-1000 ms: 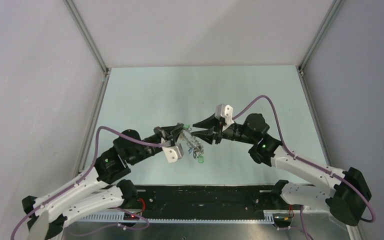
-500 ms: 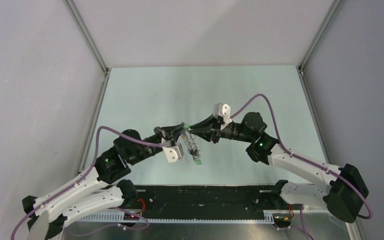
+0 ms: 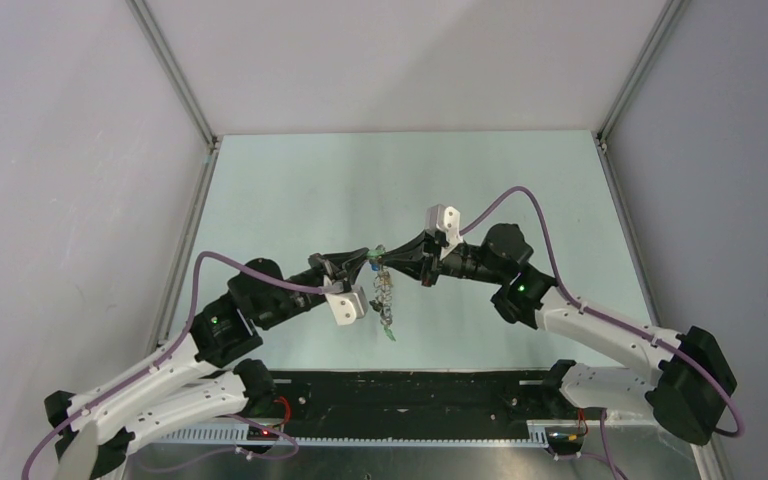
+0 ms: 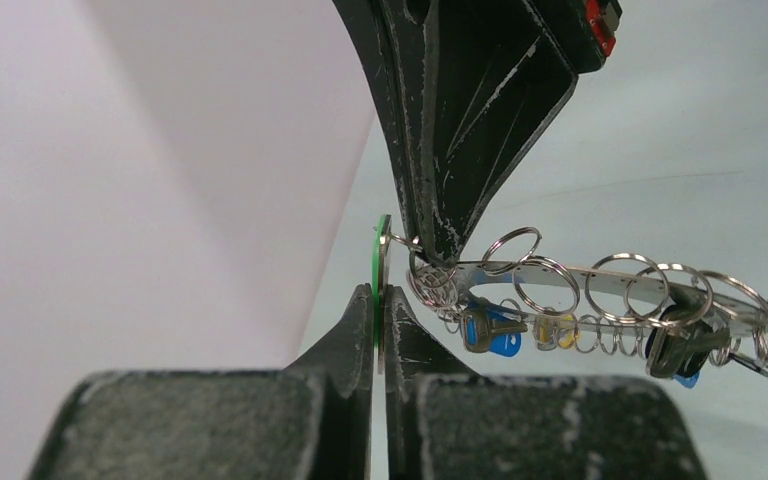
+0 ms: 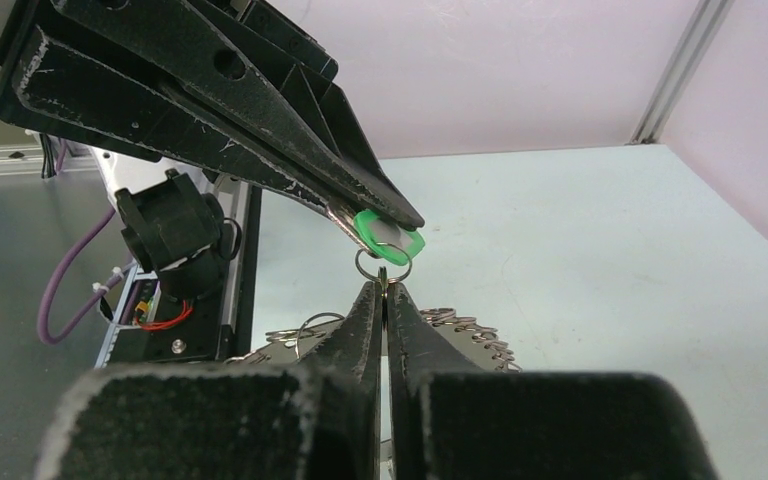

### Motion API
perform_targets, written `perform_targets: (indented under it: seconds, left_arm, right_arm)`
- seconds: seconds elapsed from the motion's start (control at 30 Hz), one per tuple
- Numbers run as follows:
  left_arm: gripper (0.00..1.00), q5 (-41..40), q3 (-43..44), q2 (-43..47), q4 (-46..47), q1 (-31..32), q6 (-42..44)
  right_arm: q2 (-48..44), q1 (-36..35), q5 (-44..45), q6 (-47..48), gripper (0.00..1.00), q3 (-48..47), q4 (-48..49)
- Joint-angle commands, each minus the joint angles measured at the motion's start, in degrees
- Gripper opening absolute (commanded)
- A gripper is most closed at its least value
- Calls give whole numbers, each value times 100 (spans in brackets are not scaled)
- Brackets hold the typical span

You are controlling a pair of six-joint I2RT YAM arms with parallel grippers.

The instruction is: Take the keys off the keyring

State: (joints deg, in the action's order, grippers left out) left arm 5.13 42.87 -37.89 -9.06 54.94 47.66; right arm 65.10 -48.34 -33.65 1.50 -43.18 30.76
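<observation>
Seen from above, the left gripper [image 3: 369, 254] and the right gripper [image 3: 385, 263] meet tip to tip over the pale green table [image 3: 500, 180], each with its fingers pressed together. A bunch of small metal keys with coloured plastic heads [image 3: 386, 300] trails from the meeting tips toward the arm bases. It is too small here to sort out.

In the left wrist view, the left fingers are closed flat on a round green plastic tag [image 4: 377, 262], whose top edge pokes out past their tips. Just right of those tips, the right gripper's closed black fingers come down from above into a cluster of small silver wire rings [image 4: 432, 283]. From there a wide flat brownish-grey metal keyring [image 4: 610, 285], seen edge-on, stretches away to the right in the air. Beneath it hang a blue-headed key [image 4: 490, 333] and a black-headed key [image 4: 675, 345].

In the right wrist view, the right fingers are shut, their tips nipping the bottom of one small silver wire ring [image 5: 382, 268]. That ring hangs from the green plastic tag [image 5: 388, 233], clamped in the left gripper's tips just above. The keyring [image 5: 300, 345] shows below, on either side of the fingers.
</observation>
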Motion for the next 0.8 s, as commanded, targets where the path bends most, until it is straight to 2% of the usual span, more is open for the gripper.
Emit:
perform_targets:
  seconds: [0.0,0.3,0.77]
  left_arm:
    - [0,-74,91,128,491,-18,81]
    - [0,-118,103,117,489,-20,83]
    - [0,65,107,4,467,-18,86]
  right_arm:
    - [-272,-29,69,54,0,-253,-84]
    - [-938,-18,218,147,0,-228,-522]
    - [-981,-5,-44,-614,0,-200,531]
